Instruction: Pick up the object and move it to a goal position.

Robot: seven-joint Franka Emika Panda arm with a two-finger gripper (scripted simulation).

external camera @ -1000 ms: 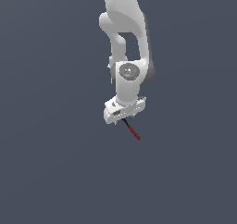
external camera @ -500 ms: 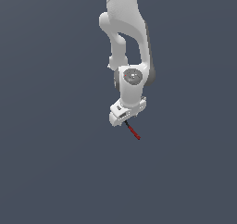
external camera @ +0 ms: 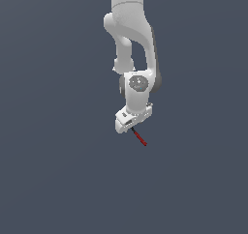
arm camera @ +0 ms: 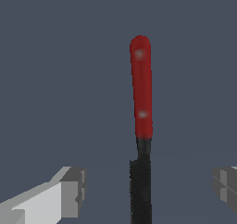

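The object is a knife with a red handle and a black blade, lying on the dark floor. In the exterior view its black end sits right under my white gripper (external camera: 131, 127) and its red end points away, down toward the exterior view's right. In the wrist view the knife (arm camera: 141, 93) runs between my two fingers (arm camera: 74, 190), black part nearest the hand. The gripper (arm camera: 149, 185) is open, its fingers wide apart on either side of the black part and not touching it.
Only the flat dark grey floor (external camera: 58, 170) and my own white arm (external camera: 131, 30) above the hand are in view.
The hand has come down a little and turned over the knife's black end. The knife has not moved.
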